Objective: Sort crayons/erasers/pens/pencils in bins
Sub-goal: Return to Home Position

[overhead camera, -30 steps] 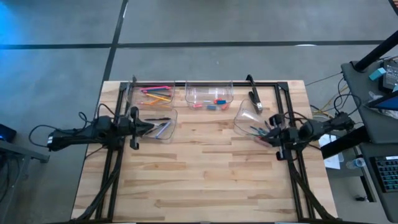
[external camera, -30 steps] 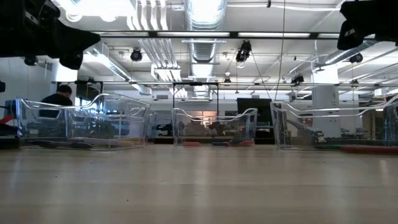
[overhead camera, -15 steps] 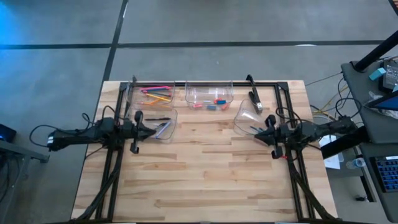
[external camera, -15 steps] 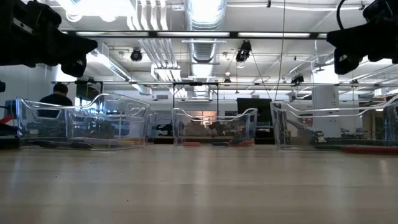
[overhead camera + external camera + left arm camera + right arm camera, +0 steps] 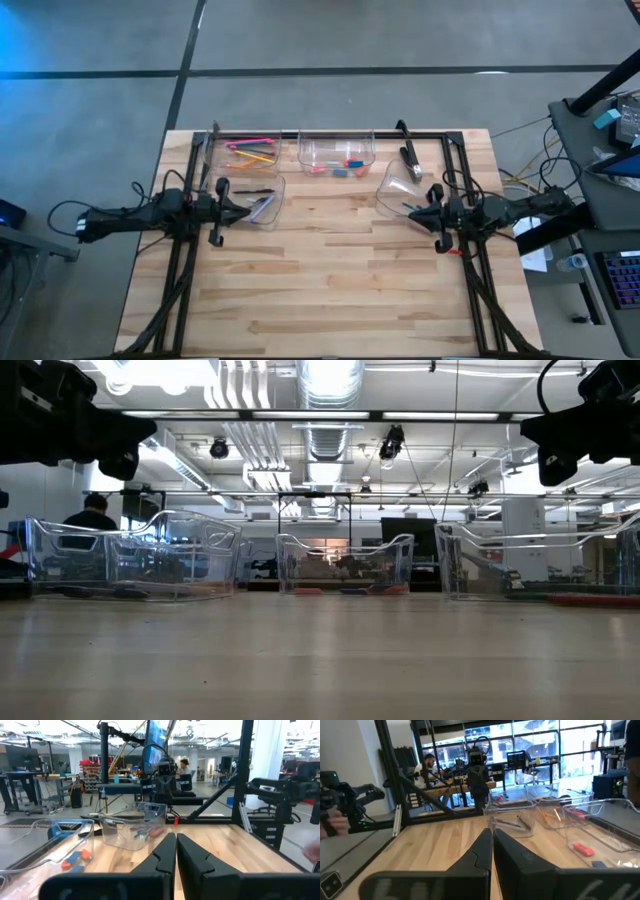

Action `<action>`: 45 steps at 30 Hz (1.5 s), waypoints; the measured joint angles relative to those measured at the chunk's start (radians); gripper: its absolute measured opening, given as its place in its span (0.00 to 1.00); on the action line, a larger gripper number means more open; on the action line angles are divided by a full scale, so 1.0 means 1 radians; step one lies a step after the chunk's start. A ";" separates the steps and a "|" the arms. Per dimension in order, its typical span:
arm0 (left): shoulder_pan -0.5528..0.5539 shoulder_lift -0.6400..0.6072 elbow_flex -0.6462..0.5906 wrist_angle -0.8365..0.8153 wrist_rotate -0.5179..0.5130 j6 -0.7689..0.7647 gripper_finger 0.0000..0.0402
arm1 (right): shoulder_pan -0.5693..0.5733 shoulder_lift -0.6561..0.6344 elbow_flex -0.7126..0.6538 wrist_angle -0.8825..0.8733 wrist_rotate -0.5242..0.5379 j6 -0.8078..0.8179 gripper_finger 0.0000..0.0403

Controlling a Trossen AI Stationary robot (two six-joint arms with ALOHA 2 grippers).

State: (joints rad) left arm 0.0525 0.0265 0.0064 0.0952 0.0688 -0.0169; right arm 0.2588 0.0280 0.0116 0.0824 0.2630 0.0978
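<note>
Clear bins (image 5: 336,152) along table's far edge, left hand (image 5: 238,204) and right hand (image 5: 415,209) clenched, empty

Four clear bins (image 5: 336,152) along table's far edge; pencils (image 5: 250,151), erasers (image 5: 347,165), pens (image 5: 258,203) inside.

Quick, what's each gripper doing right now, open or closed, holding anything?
Left gripper: closed, holding nothing.
Right gripper: closed, holding nothing.

Left gripper (image 5: 243,203) and right gripper (image 5: 408,209) hover, fingers closed, facing each other.
</note>
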 joint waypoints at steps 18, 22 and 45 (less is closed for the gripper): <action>0.000 0.023 -0.001 0.002 -0.004 -0.002 0.00 | 0.000 0.000 -0.001 0.001 0.000 0.007 0.02; 0.000 0.025 -0.002 0.002 -0.004 -0.002 0.00 | 0.000 0.000 -0.001 0.001 0.000 0.007 0.02; 0.000 0.025 -0.002 0.001 -0.005 -0.002 0.00 | 0.000 0.000 -0.001 0.001 0.000 0.007 0.02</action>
State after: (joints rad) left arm 0.0525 0.0517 0.0044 0.0967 0.0639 -0.0189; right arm 0.2588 0.0284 0.0107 0.0830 0.2630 0.1043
